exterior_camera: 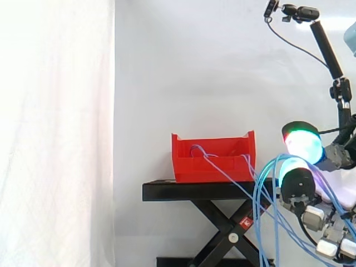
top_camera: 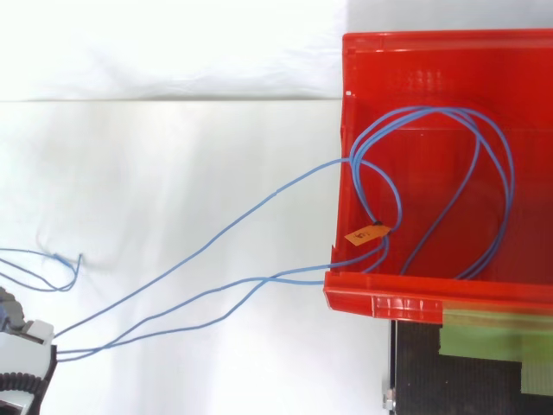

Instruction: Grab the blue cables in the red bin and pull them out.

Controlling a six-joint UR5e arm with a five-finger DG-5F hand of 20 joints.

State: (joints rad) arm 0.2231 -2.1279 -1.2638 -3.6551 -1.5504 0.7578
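A red bin (exterior_camera: 214,167) stands on a black stand (exterior_camera: 189,191). Thin blue cables (top_camera: 432,173) loop inside the bin (top_camera: 389,298), with an orange tag (top_camera: 365,233) on them. Several strands cross the bin's wall and stretch loosely through the air (top_camera: 216,251) to my hand (top_camera: 22,341) at the lower left of the top view. In the side view the hand (exterior_camera: 297,186) is right of the stand and about level with the bin. Its green and cyan glowing pads (exterior_camera: 303,144) are curled round the cables (exterior_camera: 267,183). A slack cable end (top_camera: 56,268) hangs beside the hand.
A scissor frame (exterior_camera: 222,233) carries the stand's top. Green tape (top_camera: 484,333) lies on the stand next to the bin. A black camera arm (exterior_camera: 325,44) reaches in at the upper right of the side view. A white curtain hangs at the left of the side view.
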